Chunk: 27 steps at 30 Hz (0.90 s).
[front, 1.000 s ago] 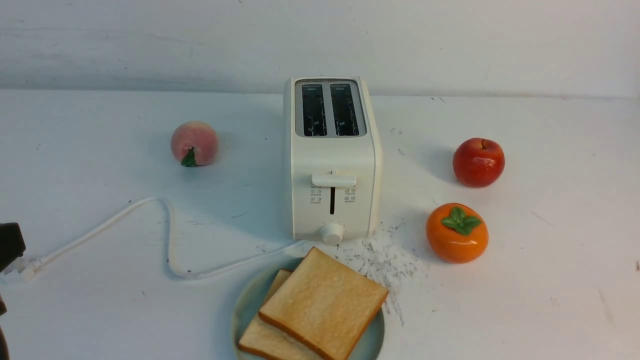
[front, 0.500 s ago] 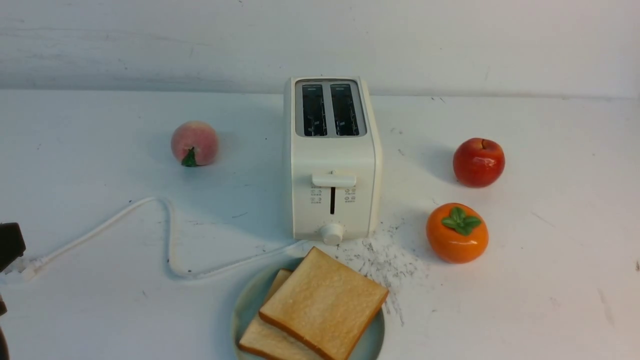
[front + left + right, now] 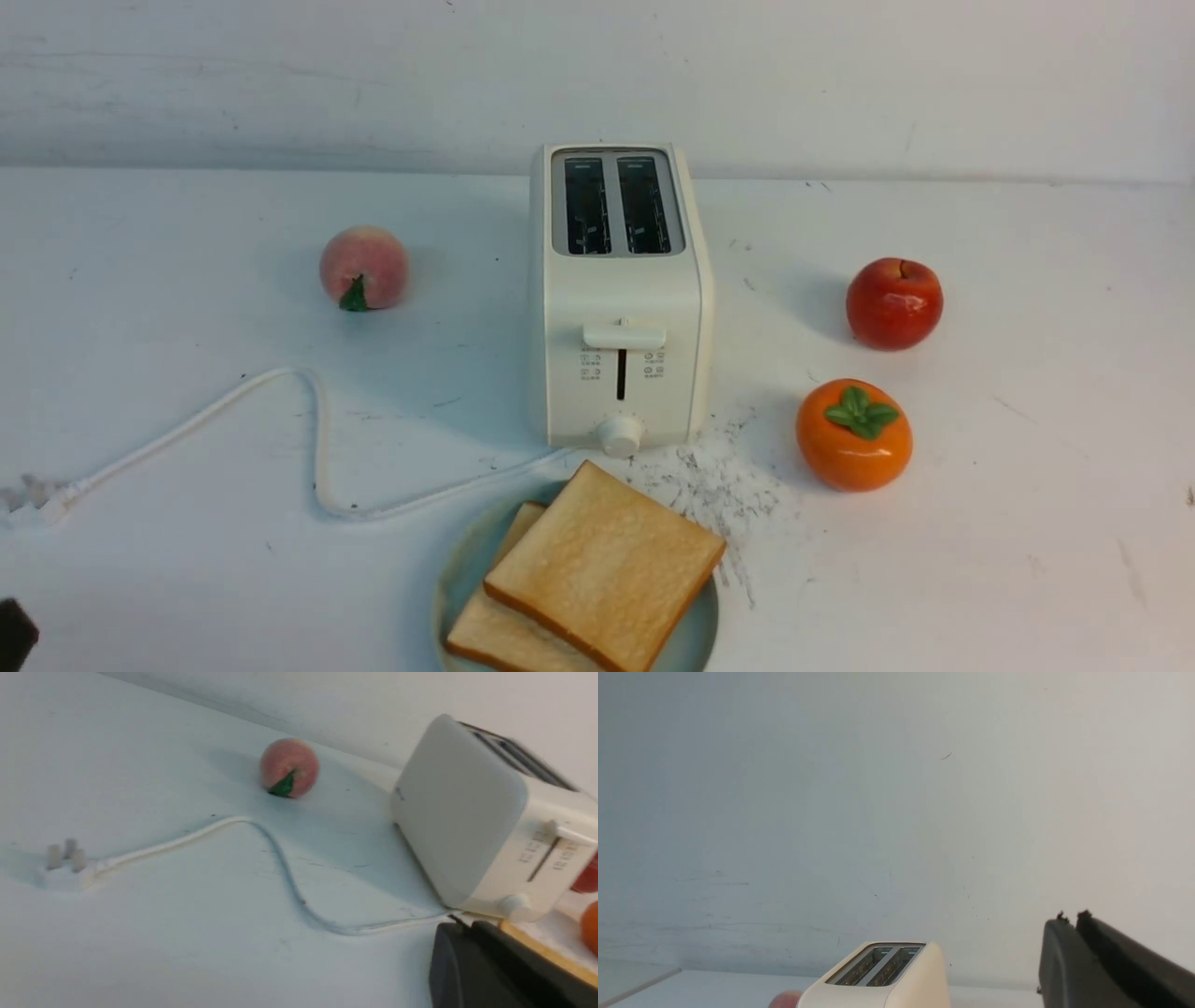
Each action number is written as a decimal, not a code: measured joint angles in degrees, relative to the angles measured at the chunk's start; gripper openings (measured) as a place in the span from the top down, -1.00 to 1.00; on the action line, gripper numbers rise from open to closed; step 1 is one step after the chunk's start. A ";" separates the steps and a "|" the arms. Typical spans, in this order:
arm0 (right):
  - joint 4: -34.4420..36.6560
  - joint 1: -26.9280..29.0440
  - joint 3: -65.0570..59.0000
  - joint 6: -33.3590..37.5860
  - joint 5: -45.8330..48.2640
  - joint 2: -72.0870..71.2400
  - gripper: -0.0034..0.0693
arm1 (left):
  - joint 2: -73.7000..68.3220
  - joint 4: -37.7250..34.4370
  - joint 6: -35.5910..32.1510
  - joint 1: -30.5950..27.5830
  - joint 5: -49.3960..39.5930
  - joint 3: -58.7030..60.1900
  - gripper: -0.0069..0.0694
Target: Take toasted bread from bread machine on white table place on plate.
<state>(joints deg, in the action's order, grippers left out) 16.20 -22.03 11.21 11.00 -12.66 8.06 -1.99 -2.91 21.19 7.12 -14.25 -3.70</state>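
Already both slices of toasted bread [image 3: 602, 567] lie stacked on the plate [image 3: 455, 569] at the white table's [image 3: 1027, 560] front edge, just before the bread machine [image 3: 618, 308]. Left gripper [image 3: 472, 927] and right gripper [image 3: 1070, 921] show their jaws pressed together, holding nothing.

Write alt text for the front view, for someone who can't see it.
Two slices of toasted bread lie overlapping on a pale green plate near the front of a white table, just before a cream two-slot toaster whose slots are empty. A peach sits to its left, a red apple and an orange persimmon to its right; its white cord trails left.
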 joint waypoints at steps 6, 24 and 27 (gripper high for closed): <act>0.06 0.00 0.00 0.00 -0.07 0.00 0.81 | 2.57 -3.13 -6.45 -4.95 -4.26 5.24 0.79; 0.06 0.00 -0.37 0.00 -0.07 -0.06 0.73 | 2.57 -2.31 -6.89 -4.62 -8.37 5.49 0.77; 0.06 0.00 -0.37 0.00 -0.07 -0.06 0.72 | 2.57 -2.31 -6.89 -4.62 -8.37 5.49 0.77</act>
<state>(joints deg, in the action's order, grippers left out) 16.26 -22.03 10.84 11.00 -12.73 8.00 0.58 -5.21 14.30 2.50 -22.62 1.78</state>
